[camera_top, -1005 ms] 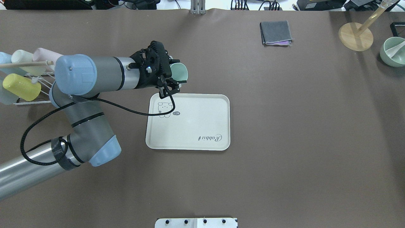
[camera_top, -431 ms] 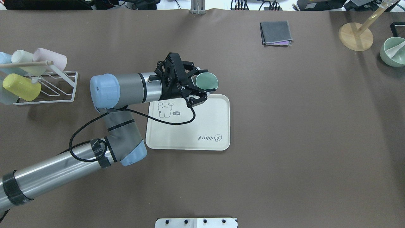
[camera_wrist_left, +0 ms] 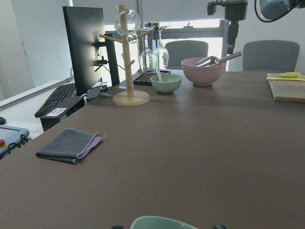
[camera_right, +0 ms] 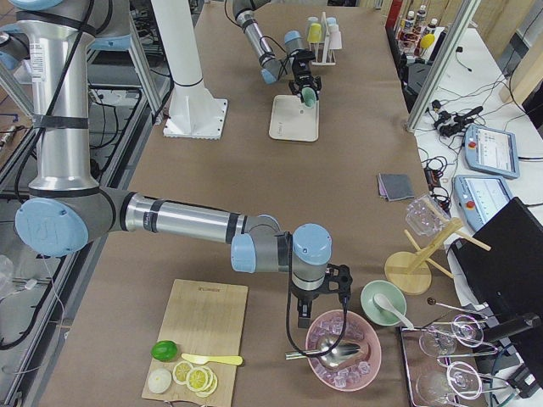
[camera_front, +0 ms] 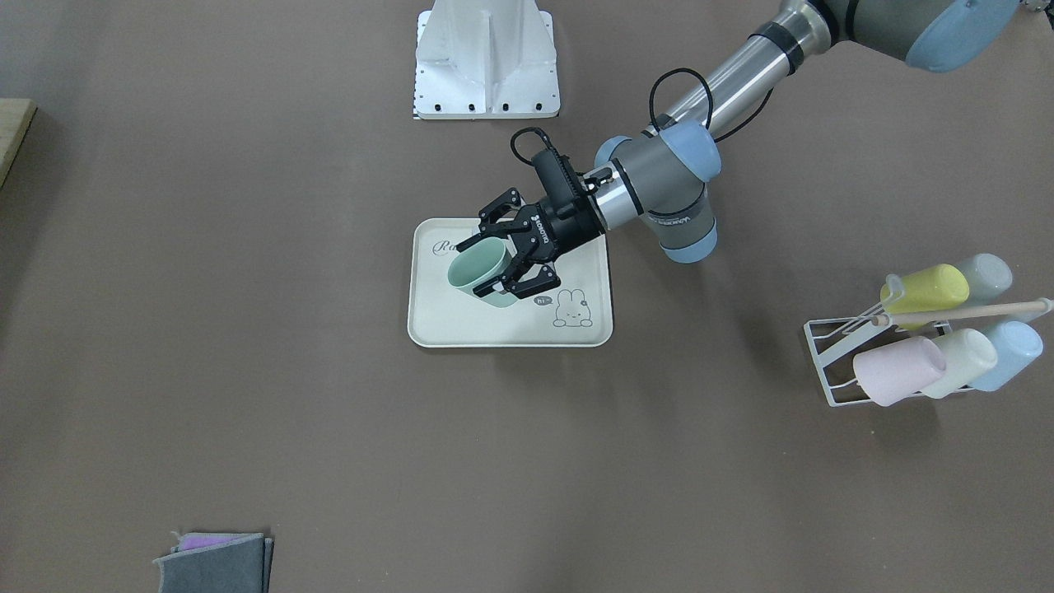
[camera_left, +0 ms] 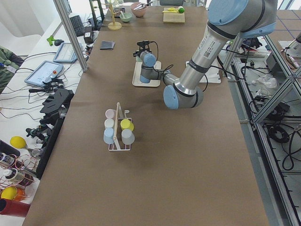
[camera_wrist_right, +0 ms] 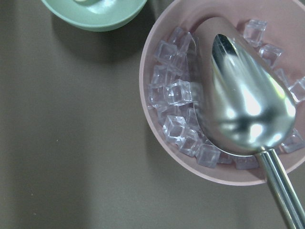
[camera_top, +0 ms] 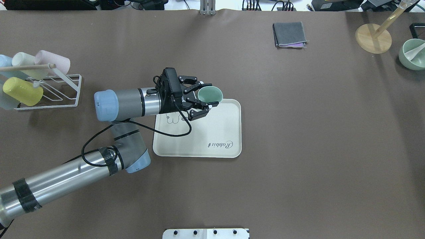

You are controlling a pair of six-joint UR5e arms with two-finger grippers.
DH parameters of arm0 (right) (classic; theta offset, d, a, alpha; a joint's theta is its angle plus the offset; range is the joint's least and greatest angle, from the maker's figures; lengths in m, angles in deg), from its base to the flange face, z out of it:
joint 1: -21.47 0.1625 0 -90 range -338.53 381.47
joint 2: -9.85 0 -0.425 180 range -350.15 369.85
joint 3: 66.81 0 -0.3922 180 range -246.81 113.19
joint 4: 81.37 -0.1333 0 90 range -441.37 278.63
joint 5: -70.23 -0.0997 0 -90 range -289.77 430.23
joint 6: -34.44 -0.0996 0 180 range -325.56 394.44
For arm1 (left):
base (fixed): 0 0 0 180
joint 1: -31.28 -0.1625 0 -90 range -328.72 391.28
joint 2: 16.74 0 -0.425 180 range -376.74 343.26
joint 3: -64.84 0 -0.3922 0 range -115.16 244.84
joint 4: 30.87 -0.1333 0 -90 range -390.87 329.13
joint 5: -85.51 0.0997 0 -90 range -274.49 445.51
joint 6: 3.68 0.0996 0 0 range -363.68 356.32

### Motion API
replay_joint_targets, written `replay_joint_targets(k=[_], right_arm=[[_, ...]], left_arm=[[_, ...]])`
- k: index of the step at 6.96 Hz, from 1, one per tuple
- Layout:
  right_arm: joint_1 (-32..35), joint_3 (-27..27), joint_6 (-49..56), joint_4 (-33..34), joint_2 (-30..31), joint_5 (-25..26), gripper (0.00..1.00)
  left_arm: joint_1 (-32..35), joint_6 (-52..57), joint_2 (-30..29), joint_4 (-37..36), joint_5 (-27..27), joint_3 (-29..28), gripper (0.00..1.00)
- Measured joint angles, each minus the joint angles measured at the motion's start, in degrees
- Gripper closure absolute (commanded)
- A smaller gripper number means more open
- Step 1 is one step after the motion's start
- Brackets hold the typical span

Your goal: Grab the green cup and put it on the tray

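Brown matting covers the long table (camera_top: 298, 132), seen from behind the robot. At far left, one white wire rack (camera_top: 68, 96) carries five pastel cups (camera_top: 22, 91) lying on their sides: one yellow, one pink, one cream, one light blue and one pale grey-blue. Next, the left arm (camera_top: 126, 103) reaches across toward the middle. The left gripper (camera_top: 203, 96) has both fingers clamped on the wall of the single green cup (camera_top: 212, 94). The cup hangs tilted, its open mouth turned up and to the right, over the far edge of the one cream tray (camera_top: 215, 132). Whether its base touches the tray cannot be told. A bunny drawing and the word "Rabbit" mark the tray.

Farther right, near the far edge, lies one folded grey cloth (camera_top: 289, 34) with a purple layer showing beneath it. Toward the right end stand one wooden stand (camera_top: 373, 38) and one green bowl (camera_top: 410, 56) holding a white spoon. Beyond them, the right gripper (camera_right: 318, 292) hangs above one pink bowl (camera_wrist_right: 152, 47) of ice cubes (camera_wrist_right: 174, 93), in which one metal scoop (camera_wrist_right: 248, 95) rests. Its fingers are apart.
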Motion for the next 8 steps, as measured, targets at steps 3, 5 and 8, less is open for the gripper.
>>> replay_joint_targets(k=[3, 5, 8], right_arm=[[0.0, 0.0, 0.0, 0.0, 0.0, -0.3, 0.00], [0.0, 0.1, 0.2, 0.0, 0.0, -0.5, 0.00], [0.0, 0.2, 0.3, 0.0, 0.1, -1.1, 0.00]], left_arm=[[-2.2, -1.4, -0.4, 6.6, 1.0, -5.4, 0.64], [-4.3, -1.7, -0.5, 7.0, 3.3, -5.7, 0.63], [-4.9, -3.3, -0.8, 6.1, 3.9, -5.7, 0.58]])
